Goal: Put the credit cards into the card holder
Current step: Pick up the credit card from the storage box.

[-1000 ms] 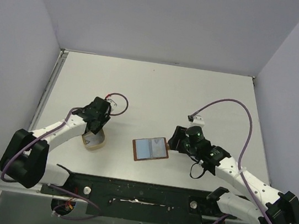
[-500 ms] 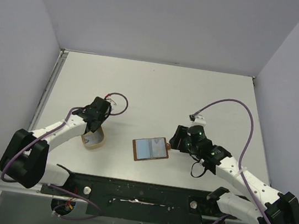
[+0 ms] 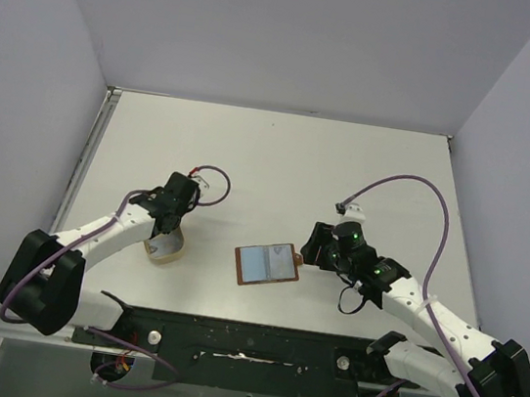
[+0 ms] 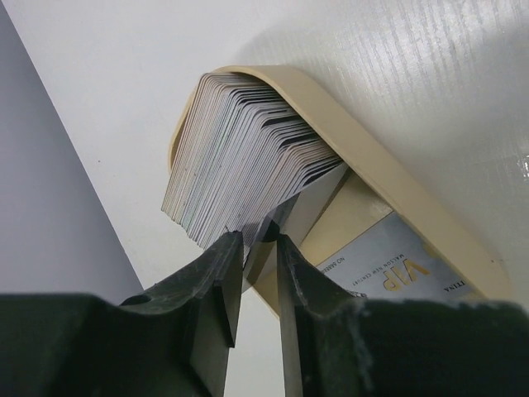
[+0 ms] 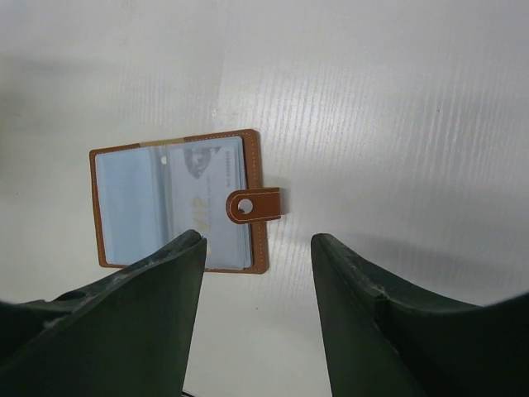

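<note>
Tan plastic rims the dish (image 4: 397, 178) where the cards (image 4: 248, 153) stand on edge in a tight fan, with one more lying flat on the dish floor. The left gripper (image 4: 259, 244) is down at the near end of that fan. Its jaws are drawn close around the corner of a single card that leans out from the rest. Whether they already clamp it I cannot tell, as the sliver between them hides any contact.

The step in hand looks like picking one card for the holder (image 3: 267, 264). It lies open on the table (image 3: 270, 160), pale-blue side up, well apart from the dish and between the two arms. The right gripper (image 5: 258, 248) hovers over its snap tab (image 5: 252, 205), jaws spread wide and holding nothing.

Next, the left jaws probably need to finish closing on that one card and lift it straight out, so the neighbours do not drag along. The card then has to travel to the holder and be lined up edge-on with a sleeve. The right gripper is placed to pin the holder down.

Compared with a second earlier, the left jaws have narrowed and the left wrist has shifted slightly over the dish. The right arm, dish and holder have not moved.
</note>
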